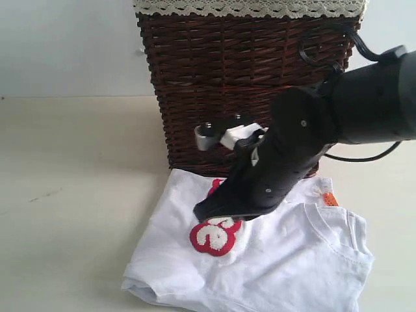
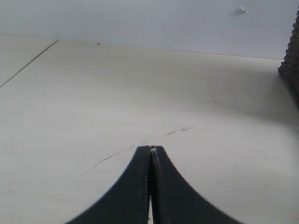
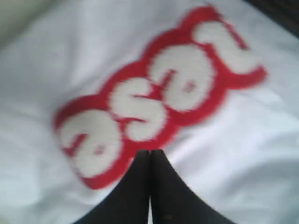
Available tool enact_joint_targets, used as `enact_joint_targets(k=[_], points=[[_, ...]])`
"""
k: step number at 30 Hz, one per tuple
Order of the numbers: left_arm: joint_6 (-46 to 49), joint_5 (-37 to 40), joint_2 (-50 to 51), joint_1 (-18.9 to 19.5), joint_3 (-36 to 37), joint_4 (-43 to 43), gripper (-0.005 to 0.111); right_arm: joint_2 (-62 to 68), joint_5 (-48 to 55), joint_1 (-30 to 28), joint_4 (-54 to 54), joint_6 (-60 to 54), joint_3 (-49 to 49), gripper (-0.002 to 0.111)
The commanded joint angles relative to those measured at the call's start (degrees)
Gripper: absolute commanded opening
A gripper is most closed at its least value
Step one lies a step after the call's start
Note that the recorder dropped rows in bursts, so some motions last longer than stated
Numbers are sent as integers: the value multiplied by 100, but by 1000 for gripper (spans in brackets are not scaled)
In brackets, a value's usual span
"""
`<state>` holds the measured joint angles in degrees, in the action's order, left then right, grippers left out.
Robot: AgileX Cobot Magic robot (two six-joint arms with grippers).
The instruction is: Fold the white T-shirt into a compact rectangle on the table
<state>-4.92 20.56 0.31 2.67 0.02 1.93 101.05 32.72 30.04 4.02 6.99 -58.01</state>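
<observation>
The white T-shirt [image 1: 286, 260] lies crumpled on the table [image 1: 71, 195] in front of the wicker basket, its red-outlined lettering [image 1: 214, 235] partly showing and an orange tag [image 1: 329, 199] near the collar. My right gripper [image 1: 203, 211] hovers just over the lettering, shut with nothing between its fingers; in the right wrist view its tips [image 3: 150, 152] point at the lettering [image 3: 159, 93] on the shirt [image 3: 233, 154]. My left gripper [image 2: 151, 148] is shut and empty over bare table [image 2: 117, 93]; it does not show in the exterior view.
A dark brown wicker basket [image 1: 240, 71] with white lace trim [image 1: 250, 6] stands behind the shirt; its edge [image 2: 292, 70] shows in the left wrist view. A black cable [image 1: 325, 49] loops over the basket front. Bare table stretches to the left.
</observation>
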Motion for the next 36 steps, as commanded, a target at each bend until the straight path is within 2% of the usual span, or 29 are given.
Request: enact_joint_targets(k=[1,4,7,9,15,17,21,25,27,36], points=[[22,-37,-31,10,-2,-5,0,66,696,-464,-1675,1512,-11,6],[22,-37,-31,10,-2,-5,0,10,982,-860,-1847,1530,-11,31],[22,-37,-31,10,-2,-5,0,-61,1539,-1223,-2105,1709,18,64],[22,-37,-31,10,-2,-5,0,-99,1664,-1420,-2373,1810,190,71],[22,-37,-31,10,-2,-5,0,-134,1094,-1685,-2323,1810,784,70],[22,-37,-31,10,-2,-5,0,-134,592,-1685,-1969,1514,927,70],[22,-37,-31,10,-2,-5,0,-110,-15,-1672,-402,75,1109,70],[22,-37,-31,10,-2,-5,0,46,-71,-1672,-299,-112,1187,68],[22,-37,-31,10,-2,-5,0,83,-71,-1672,-444,-130,1187,61],[22,-37,-31,10,-2,-5,0,-527,48,-1672,-893,-270,969,12]])
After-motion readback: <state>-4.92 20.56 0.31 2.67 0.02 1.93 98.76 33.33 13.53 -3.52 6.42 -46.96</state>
